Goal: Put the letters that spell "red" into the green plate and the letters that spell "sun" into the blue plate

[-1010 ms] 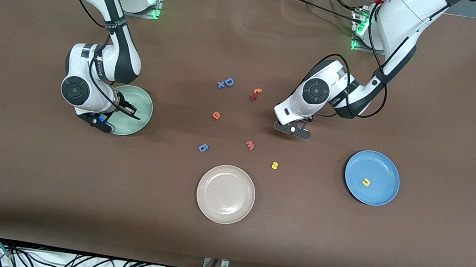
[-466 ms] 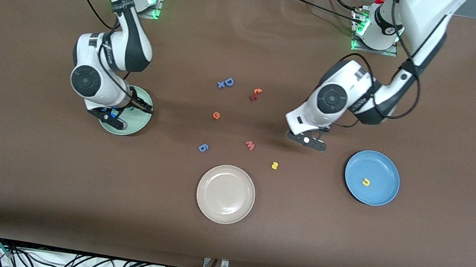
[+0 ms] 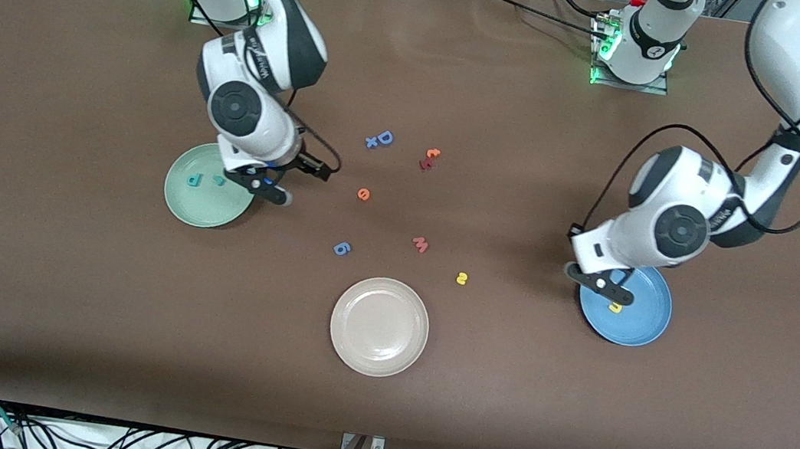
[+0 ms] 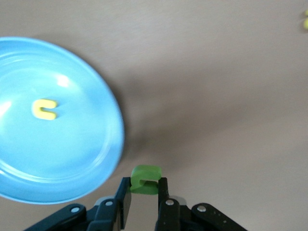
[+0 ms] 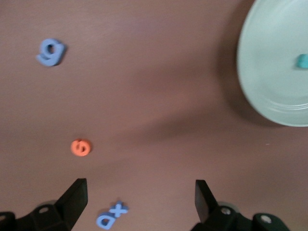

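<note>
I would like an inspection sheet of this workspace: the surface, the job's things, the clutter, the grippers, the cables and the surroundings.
Surface: brown table, flat.
Job's things: green plate holds teal d and teal r; orange e lies on the table. Blue plate holds yellow u; yellow s lies on the table.
Clutter: beige plate, blue D with a small x, red-orange pair, pink w, blue g.
Grippers: left gripper, over the blue plate's edge, shut on green n; right gripper open beside the green plate.
Cables: black cables on both arms and along the table's near edge.
Surroundings: metal frame at the table's edges.
</note>
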Available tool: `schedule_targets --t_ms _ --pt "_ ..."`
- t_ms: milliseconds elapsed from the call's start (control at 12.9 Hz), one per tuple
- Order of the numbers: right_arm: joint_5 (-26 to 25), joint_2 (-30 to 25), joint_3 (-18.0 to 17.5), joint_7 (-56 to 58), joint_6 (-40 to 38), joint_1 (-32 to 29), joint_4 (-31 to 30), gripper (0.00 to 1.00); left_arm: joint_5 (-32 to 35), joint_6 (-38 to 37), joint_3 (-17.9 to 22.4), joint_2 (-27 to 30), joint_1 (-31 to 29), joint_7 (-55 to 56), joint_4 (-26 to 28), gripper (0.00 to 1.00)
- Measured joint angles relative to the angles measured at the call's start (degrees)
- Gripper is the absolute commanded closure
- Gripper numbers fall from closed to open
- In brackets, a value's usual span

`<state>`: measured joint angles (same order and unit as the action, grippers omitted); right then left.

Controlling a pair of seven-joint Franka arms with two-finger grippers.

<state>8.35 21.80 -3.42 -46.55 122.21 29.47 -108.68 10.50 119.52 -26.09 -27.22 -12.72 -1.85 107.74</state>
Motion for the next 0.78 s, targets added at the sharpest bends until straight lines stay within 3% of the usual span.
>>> schedule_targets --t_ms 388,699,777 --pt "-0.1 10.1 -0.2 -3.2 11.4 6.8 3.8 0.06 7.9 2.3 0.3 -3.0 -3.8 -0.7 0.1 0.87" --pt "-0.1 15.3 -0.2 -3.2 15.5 8.0 5.8 0.36 9.3 5.4 0.4 -6.2 -6.1 -0.8 0.1 0.85" --pt "-0.1 15.4 -0.2 -3.2 15.5 8.0 5.9 0.41 9.3 5.5 0.4 -6.6 -6.4 -0.8 0.1 0.65"
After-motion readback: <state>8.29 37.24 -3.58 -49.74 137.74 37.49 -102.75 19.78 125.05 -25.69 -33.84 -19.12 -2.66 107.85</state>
